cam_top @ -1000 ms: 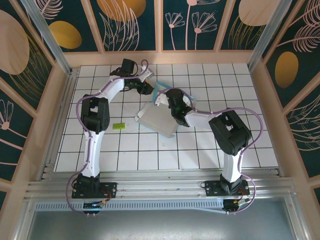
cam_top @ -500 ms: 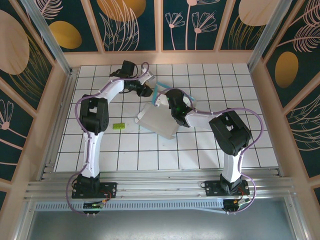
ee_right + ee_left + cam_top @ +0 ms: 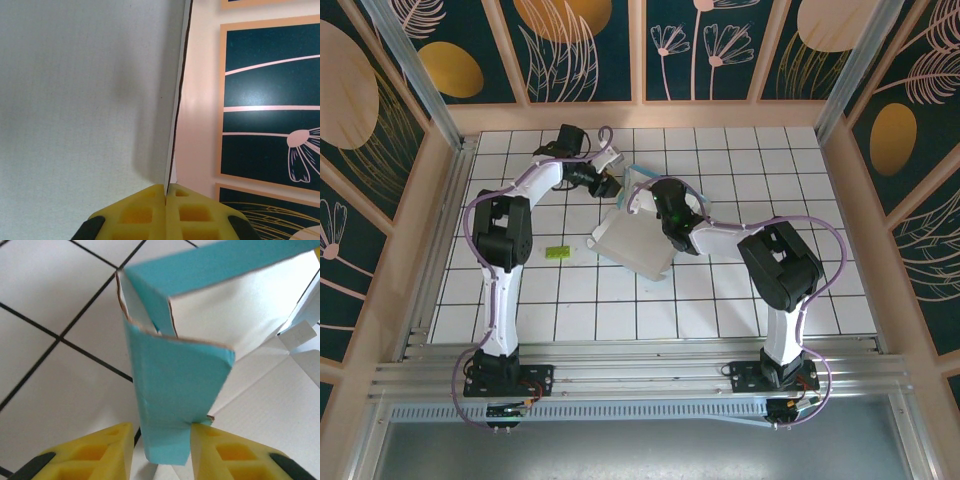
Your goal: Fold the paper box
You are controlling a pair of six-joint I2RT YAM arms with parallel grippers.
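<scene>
The thin white-and-teal card paper box lies part-raised mid-way on the white tiled table, its teal flap at the left gripper's part-open fingers, its upright edge clamped by the right gripper.

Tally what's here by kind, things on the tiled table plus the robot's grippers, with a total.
White and teal card paper box: 1
Small lime-green block: 1
Yellow-fingered grippers: 2 (left gripper, right gripper)
Total: 4
</scene>
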